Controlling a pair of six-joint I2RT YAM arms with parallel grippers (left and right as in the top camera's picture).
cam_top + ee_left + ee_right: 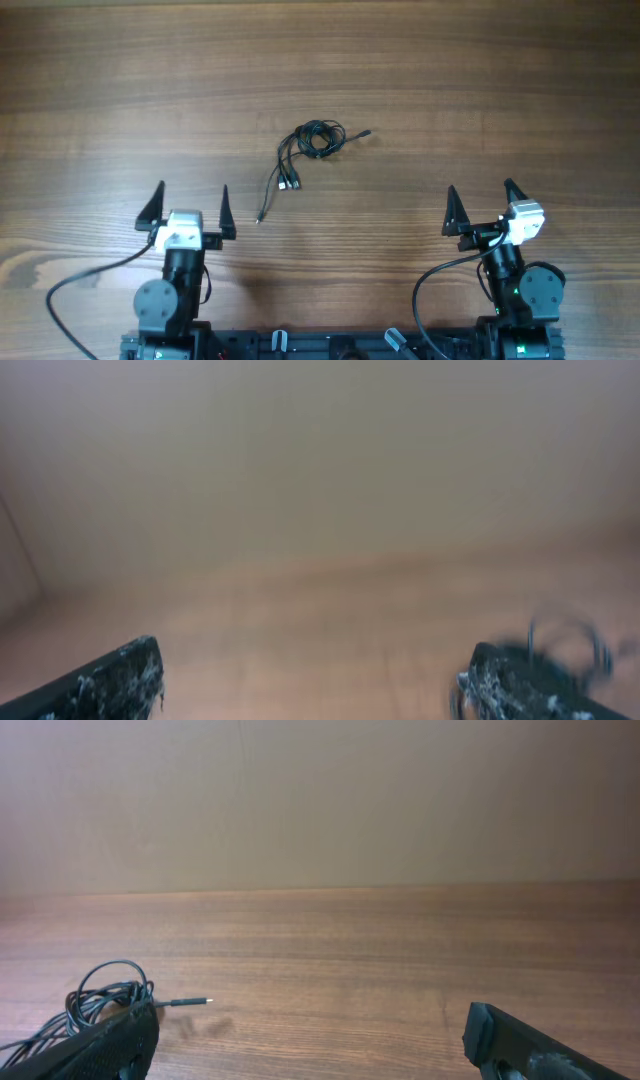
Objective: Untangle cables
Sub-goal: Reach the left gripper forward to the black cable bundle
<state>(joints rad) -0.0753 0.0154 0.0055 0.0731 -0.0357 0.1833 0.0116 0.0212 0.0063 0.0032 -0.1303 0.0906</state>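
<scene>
Seen from overhead, a brown wood-grain table (420,70) fills the view, with two robot arms at its near edge.

One small tangle of thin black cables (316,139) lies on the table near the middle, far of both arms and somewhat closer to the left one. Its far part is a tight coil of several loops. Four loose ends can be counted. One short end with a small plug (366,132) points right from the coil. Two plugs (290,185) lie side by side on the near side of the coil. One longer strand runs near and left and finishes at a tiny tip (260,218), the end nearest the left arm. How many separate cords make up the tangle cannot be told.

The left gripper (192,203), black with a white body, has its two pointed fingers spread wide apart and holds nothing. The right gripper (482,203) looks the same, also spread wide and holding nothing. Both are well apart from the tangle.

The left wrist view is blurred. It shows two dark fingers (110,682) at the bottom corners and a faint loop of cable at the right edge. The right wrist view is sharp. The coil lies on the wood beyond that gripper's left finger (100,1045), with one plug pointing right.
</scene>
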